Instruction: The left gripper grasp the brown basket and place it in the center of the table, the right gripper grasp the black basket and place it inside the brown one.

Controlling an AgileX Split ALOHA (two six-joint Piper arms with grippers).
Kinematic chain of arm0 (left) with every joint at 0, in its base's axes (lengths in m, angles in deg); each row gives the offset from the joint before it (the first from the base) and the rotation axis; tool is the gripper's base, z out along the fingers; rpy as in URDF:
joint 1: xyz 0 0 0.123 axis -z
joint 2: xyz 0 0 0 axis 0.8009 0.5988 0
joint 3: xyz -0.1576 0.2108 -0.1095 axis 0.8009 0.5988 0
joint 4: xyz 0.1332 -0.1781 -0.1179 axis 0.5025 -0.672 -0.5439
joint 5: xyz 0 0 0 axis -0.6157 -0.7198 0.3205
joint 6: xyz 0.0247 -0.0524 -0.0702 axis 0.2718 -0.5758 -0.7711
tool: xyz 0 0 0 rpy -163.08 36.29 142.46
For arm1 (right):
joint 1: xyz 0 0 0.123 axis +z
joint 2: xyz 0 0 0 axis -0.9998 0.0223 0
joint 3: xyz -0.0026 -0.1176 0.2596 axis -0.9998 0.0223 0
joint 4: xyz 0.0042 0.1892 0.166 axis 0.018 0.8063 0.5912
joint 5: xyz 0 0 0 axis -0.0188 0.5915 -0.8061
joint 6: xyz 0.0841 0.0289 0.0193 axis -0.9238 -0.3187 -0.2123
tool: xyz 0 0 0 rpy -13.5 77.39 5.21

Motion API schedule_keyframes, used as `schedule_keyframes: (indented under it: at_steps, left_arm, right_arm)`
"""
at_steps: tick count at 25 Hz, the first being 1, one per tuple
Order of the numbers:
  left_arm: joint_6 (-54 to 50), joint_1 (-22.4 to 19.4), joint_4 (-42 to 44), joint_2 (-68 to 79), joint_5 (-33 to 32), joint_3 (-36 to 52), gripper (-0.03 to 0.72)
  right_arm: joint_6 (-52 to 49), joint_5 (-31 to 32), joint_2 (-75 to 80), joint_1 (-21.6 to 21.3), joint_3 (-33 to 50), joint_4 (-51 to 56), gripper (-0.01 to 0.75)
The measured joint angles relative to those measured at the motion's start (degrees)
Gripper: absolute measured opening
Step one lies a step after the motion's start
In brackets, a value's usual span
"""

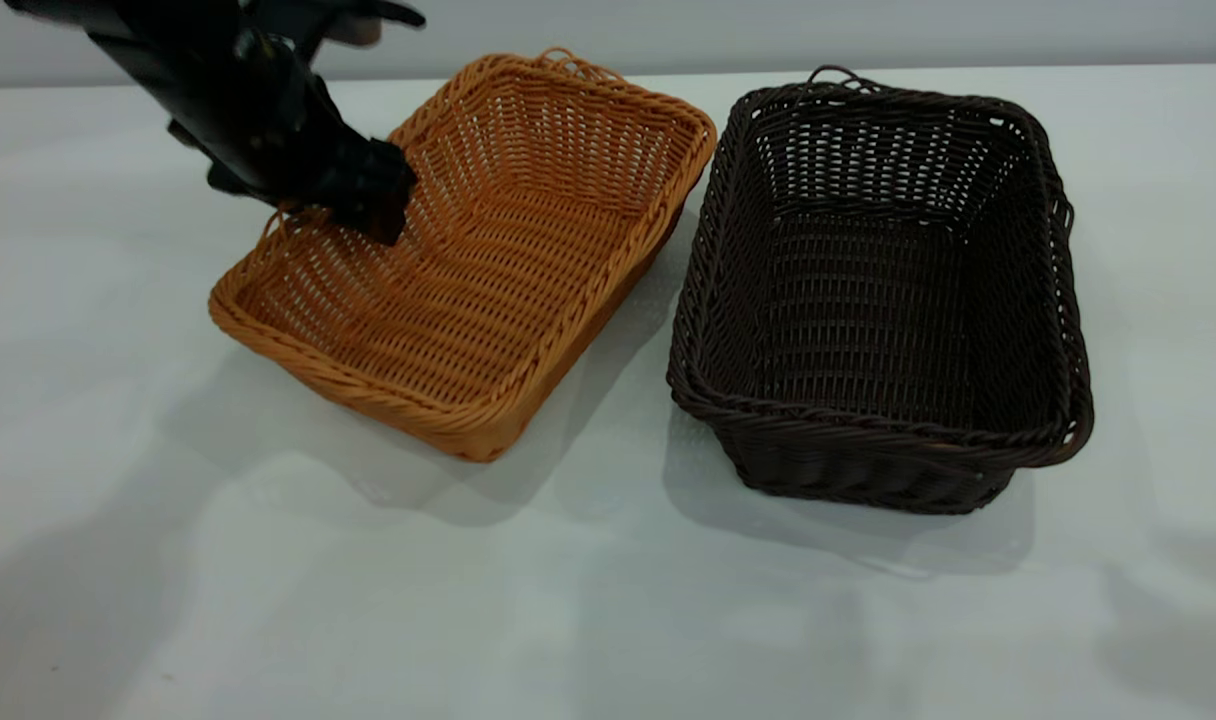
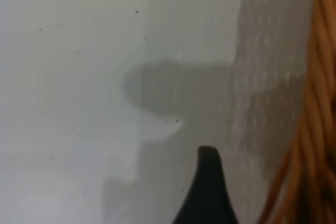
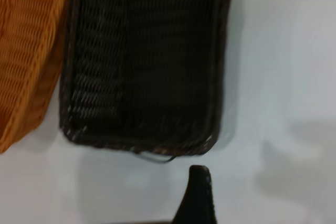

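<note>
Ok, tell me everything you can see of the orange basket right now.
The shallow rectangular orange-tan woven wicker basket has a braided rim and a small loop handle at its far end. It is empty, sits skewed and looks tilted, left of the dark basket without clearly touching it. The left hand is at its left rim, just starting to close on it.

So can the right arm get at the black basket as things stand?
Probably yes. The black basket sits upright and empty beside the brown basket, and the left gripper is at the brown one's far side, so nothing covers its rim.
</note>
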Motion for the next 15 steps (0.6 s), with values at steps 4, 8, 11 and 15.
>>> schedule_keyframes:
  at_steps: [4,8,11,15]
  left_arm:
    - [0.0,0.0,0.0,3.89,1.3,-2.99,0.408]
    - [0.0,0.07,0.07,6.02,1.29,-6.87,0.183]
    - [-0.35,0.11,-0.51,6.12,0.42,-9.24,0.099]
    - [-0.35,0.11,-0.56,5.92,-2.52,-12.33,0.094]
  right_arm:
    - [5.77,-0.1,7.94,0.0,0.0,9.3,0.573]
    - [10.83,-0.28,15.35,3.44,0.0,18.94,0.573]
    - [11.61,-2.6,20.94,8.82,-0.1,24.44,0.573]
    - [11.75,-7.21,27.36,13.05,-0.24,31.07,0.573]
